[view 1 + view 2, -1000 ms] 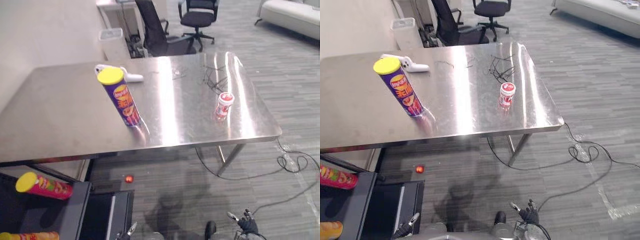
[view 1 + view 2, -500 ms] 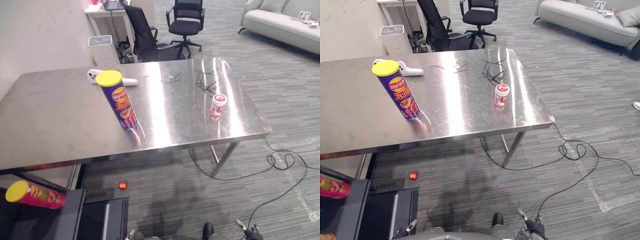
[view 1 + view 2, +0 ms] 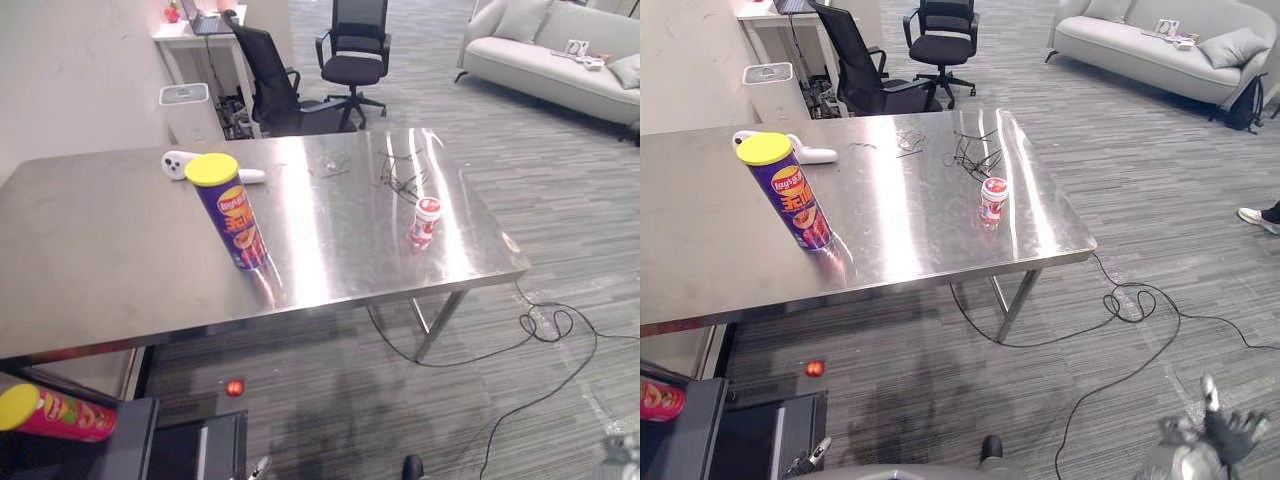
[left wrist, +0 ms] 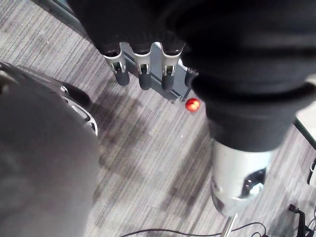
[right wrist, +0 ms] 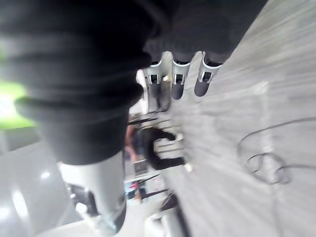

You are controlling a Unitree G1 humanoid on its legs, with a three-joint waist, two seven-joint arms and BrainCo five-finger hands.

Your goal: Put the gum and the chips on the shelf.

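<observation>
Purple chips can point(image 3: 232, 212): upright on the steel table point(image 3: 100, 250), near the front edge, easy reach I'd guess.
Gum tub point(image 3: 424, 221): upright too, well apart, right end.
Left hand point(image 4: 143, 69): down low, fingers loose, empty.
Right hand point(image 3: 1215, 437): low, fingers straight, empty, nothing grabbed yet.

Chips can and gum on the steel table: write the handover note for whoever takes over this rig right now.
Left hand: open, empty, low over the floor.
Right hand: open, empty, low at the robot's right side.
Chips can: upright on the steel table, toward its near edge.
Gum bottle: upright on the table's right part, apart from the can.
Shelf: dark unit low at the left; a pink can lies on it.
Done: nothing; neither item is grasped.
Left: pick up both and place them on the shelf.
</observation>
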